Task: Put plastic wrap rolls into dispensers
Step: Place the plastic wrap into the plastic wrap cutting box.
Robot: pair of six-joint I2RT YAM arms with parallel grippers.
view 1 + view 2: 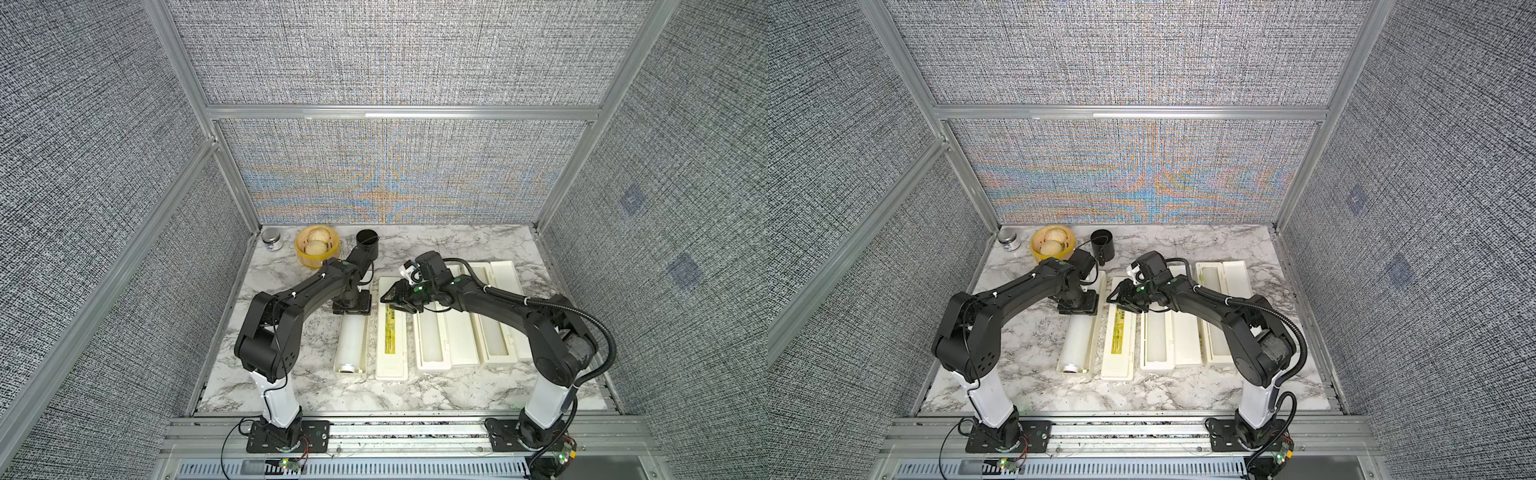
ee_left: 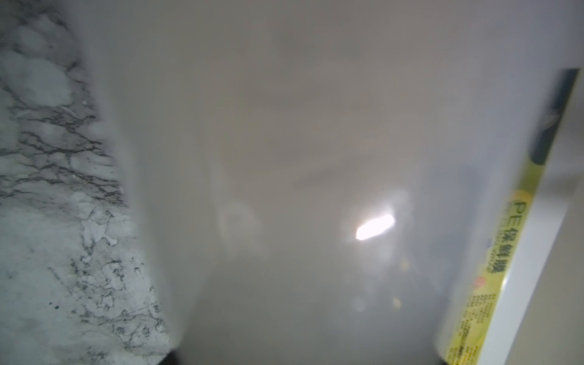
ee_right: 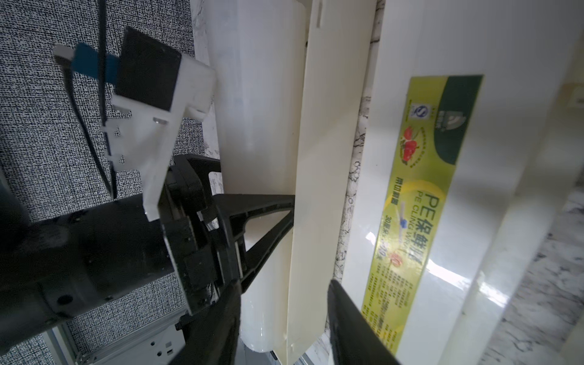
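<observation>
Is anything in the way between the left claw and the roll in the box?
Nothing visible. The left gripper is right down at the plastic wrap roll, which lies in its open dispenser. The lid lies flat beside the roll, not over it.

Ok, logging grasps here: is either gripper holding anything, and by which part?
The left gripper appears clamped across the plastic wrap roll, toward its far end, in the open dispenser. The right gripper is open, holding nothing.

Black arms [image 1: 299, 297], white lower links [image 1: 276, 399], corrugated cable [image 1: 613, 347], black right claw [image 1: 387, 302]
</observation>
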